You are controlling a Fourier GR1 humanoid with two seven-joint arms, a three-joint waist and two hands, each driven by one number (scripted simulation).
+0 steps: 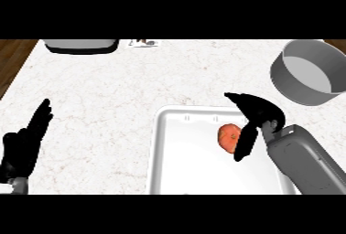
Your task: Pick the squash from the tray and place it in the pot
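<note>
We see right hand [255,119] spread over squash [228,136] in tray [177,157], hiding its edge; pot [305,75] cut off; left hand [25,137] flat.

My black right hand [253,119] hangs over the shallow white rectangular tray [177,157], fingers and thumb spread around the small orange squash [229,136] lying inside it, not closed on it. The round grey metal pot [297,84] stands on the pale speckled stone counter [135,82], beyond the tray to the right. My left hand [24,141] rests open near the left edge, fingers up.
</note>
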